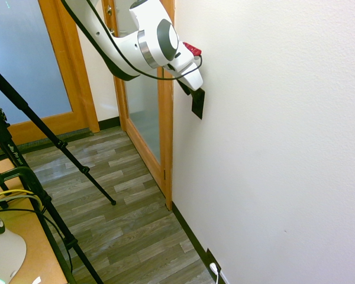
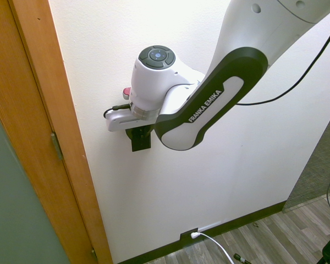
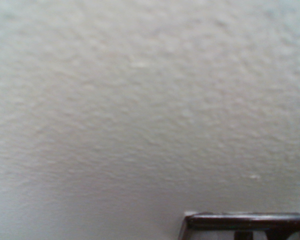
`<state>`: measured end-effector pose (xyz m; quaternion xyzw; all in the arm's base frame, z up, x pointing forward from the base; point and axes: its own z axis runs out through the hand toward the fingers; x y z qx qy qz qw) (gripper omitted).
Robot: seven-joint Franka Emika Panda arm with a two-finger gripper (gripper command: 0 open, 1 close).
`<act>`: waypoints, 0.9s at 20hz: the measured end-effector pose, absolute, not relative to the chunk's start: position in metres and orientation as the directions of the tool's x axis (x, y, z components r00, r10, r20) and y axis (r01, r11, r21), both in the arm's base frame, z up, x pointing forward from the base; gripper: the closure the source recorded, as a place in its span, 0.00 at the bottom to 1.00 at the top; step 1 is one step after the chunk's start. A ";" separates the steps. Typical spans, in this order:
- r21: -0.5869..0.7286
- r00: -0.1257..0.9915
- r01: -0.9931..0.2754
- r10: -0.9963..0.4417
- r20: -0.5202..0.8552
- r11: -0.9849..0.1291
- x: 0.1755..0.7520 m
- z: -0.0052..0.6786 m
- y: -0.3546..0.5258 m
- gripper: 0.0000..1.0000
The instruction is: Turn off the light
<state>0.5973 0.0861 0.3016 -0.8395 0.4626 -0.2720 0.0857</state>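
The switch is a small, flat, dark upright plate fixed to the white wall, just beside the wooden door frame and well above the floor; in the second exterior view the same plate shows just below the robot's hand, partly covered by it. The gripper is pressed in close at the plate's upper edge, angled downward toward the wall, with its dark fingers right against the plate (whether they actually touch it cannot be told). The jaws stand mostly open. The wrist view is filled with blurred textured wall, and a dark edge of the plate shows at its border. The room is brightly lit. Low on the wall, at the dark baseboard, sits a dark outlet plate with a white plug in it, well apart from the switch. A wood-plank floor runs beside the glazed door.
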 end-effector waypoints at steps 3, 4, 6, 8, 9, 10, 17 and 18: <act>-0.400 0.422 -0.728 -0.824 0.379 -0.557 0.596 0.302 0.081 1.00; -0.399 0.421 -0.729 -0.824 0.380 -0.556 0.596 0.302 0.080 1.00; -0.398 0.419 -0.730 -0.824 0.382 -0.555 0.595 0.302 0.077 1.00; -0.397 0.415 -0.733 -0.825 0.382 -0.553 0.594 0.302 0.075 1.00; -0.397 0.414 -0.733 -0.826 0.383 -0.552 0.594 0.303 0.074 1.00; -0.399 0.415 -0.732 -0.826 0.382 -0.552 0.594 0.303 0.075 1.00; -0.388 0.421 -0.743 -0.832 0.362 -0.545 0.597 0.289 0.078 1.00; -0.396 0.425 -0.737 -0.832 0.357 -0.547 0.598 0.287 0.081 1.00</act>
